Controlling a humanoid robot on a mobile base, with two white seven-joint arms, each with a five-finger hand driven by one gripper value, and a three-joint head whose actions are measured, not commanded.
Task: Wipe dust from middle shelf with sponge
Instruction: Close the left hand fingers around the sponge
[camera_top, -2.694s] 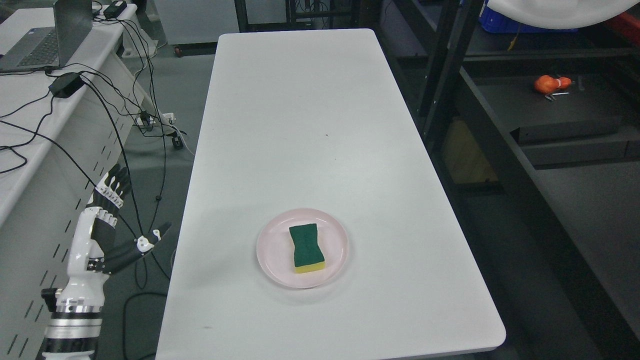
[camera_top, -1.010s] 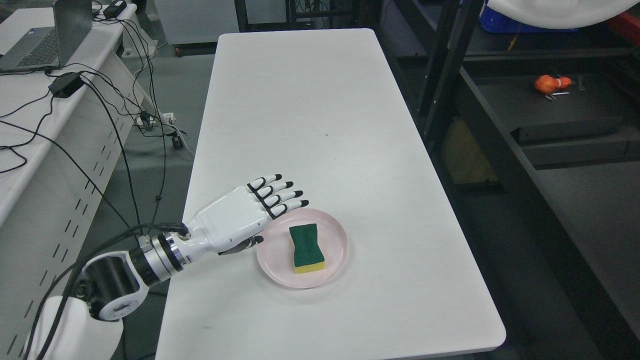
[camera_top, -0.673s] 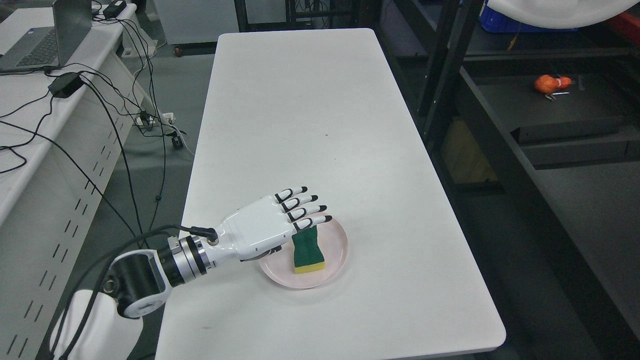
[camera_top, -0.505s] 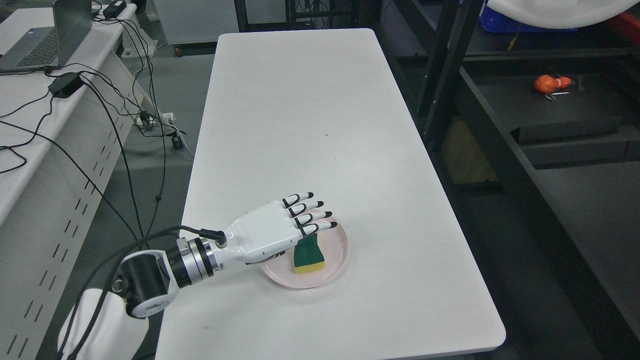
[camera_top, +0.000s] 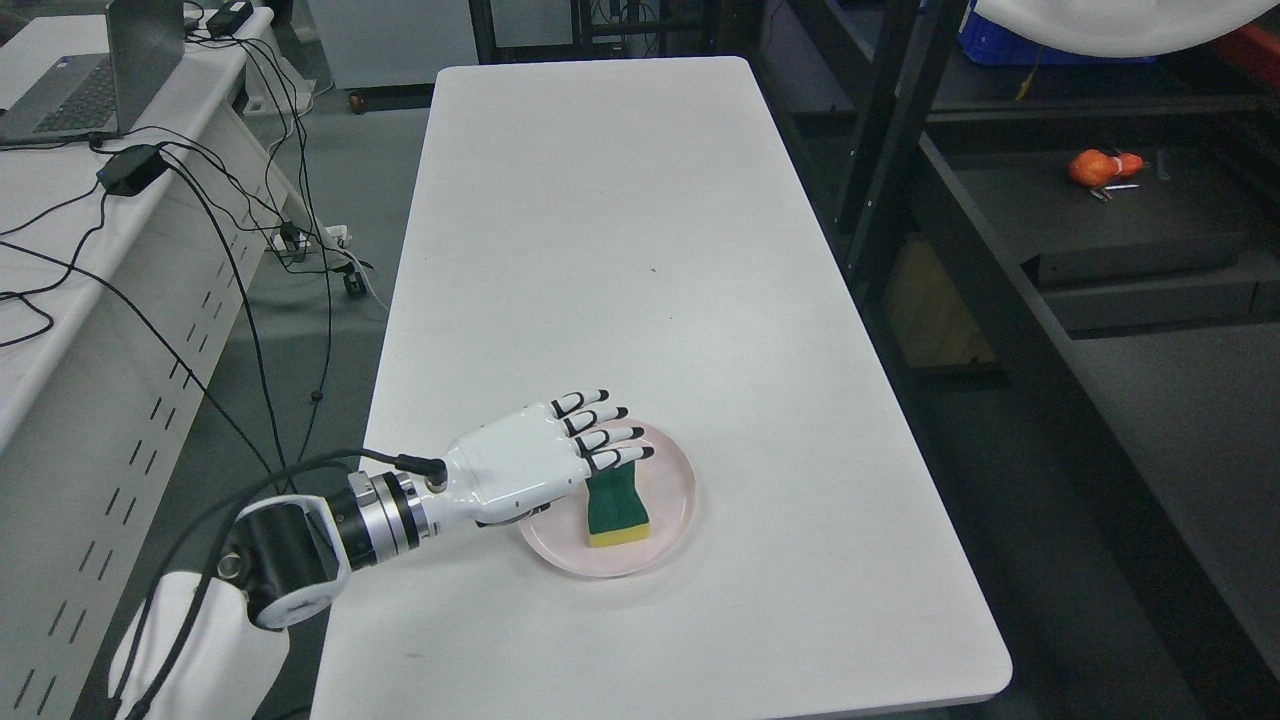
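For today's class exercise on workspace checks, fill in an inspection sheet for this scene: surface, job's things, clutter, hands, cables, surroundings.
Surface: white table, mostly bare.
Job's things: green and yellow sponge lying on pink plate.
Clutter: nothing seen on the table.
Hands: left robot hand over the sponge's far end, fingers extended, no grasp visible; right not in view.
Cables: black cables hanging from the side desk.
Surroundings: laptop at left, dark shelving at right.

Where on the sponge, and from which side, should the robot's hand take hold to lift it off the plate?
Probably across the narrowed waist of the sponge, from above. It lies flat on the pink plate, green side up, and its pinched-in long sides suit thumb and fingers. The left hand hovers open over its far end; the plate's raised rim hampers a low sideways approach.
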